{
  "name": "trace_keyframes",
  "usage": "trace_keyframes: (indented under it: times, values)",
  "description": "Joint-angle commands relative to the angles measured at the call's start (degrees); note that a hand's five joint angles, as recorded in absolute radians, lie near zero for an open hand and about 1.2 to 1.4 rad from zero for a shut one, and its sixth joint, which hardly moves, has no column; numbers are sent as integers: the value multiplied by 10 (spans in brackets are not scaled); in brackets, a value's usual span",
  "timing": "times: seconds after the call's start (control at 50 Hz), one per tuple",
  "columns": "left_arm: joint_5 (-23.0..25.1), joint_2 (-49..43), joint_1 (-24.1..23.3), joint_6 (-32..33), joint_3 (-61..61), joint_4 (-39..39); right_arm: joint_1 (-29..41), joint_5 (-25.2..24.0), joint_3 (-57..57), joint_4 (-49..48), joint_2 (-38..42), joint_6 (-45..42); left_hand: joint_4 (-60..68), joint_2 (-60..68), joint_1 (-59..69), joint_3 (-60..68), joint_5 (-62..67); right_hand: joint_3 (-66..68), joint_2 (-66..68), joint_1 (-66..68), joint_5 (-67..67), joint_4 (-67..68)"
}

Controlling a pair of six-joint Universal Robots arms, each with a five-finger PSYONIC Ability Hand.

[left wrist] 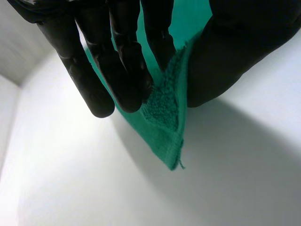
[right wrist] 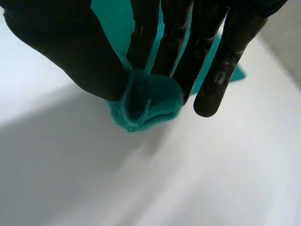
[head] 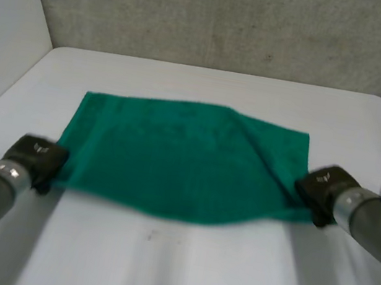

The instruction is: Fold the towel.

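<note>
A green towel (head: 184,160) is stretched between my two hands over the white table (head: 177,265), its near edge lifted and sagging in the middle. My left hand (head: 36,157) pinches the towel's near left corner (left wrist: 167,117) between fingers (left wrist: 124,70) and thumb. At the near right corner, my right hand (head: 322,192) grips a bunched fold of towel (right wrist: 150,106) between thumb and fingers (right wrist: 176,47). The far edge of the towel rests on the table.
A grey wall (head: 226,17) runs behind the table's far edge. A pale side wall (head: 7,17) stands at the left. Bare tabletop lies in front of the towel, between my arms.
</note>
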Motion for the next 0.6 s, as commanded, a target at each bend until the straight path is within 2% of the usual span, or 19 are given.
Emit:
trace_keyframes:
  times: [0.02,0.1,0.16,0.36,0.4,0.42,0.48,0.5,0.6]
  values:
    - [-8,127,22,84,-68,-221,-46,5,88,147,-82,-189,116,113,160,117,137,118,128,251,132,117]
    - [3,138,10,83,-65,-207,-46,8,88,125,-82,-188,116,113,160,117,137,118,128,251,132,117]
    - [2,131,-2,81,-43,-178,-44,5,69,95,-52,-170,116,113,160,117,137,118,128,251,132,117]
    - [-19,-5,-29,71,85,-21,-19,8,-78,-8,73,9,116,113,160,117,137,118,128,251,132,117]
    - [-24,-17,-33,69,97,-9,-16,8,-91,-15,83,14,116,113,160,117,137,118,128,251,132,117]
    - [-43,-59,-37,66,142,31,-15,8,-100,-21,92,18,116,113,160,117,137,118,128,251,132,117]
    - [-46,-73,-38,64,154,39,-1,11,-157,-69,134,29,116,113,160,117,137,118,128,251,132,117]
    - [-53,-121,-43,66,198,67,-1,15,-167,-78,140,31,116,113,160,117,137,118,128,251,132,117]
    - [-56,-189,-46,70,264,97,1,30,-212,-111,176,46,116,113,160,117,137,118,128,251,132,117]
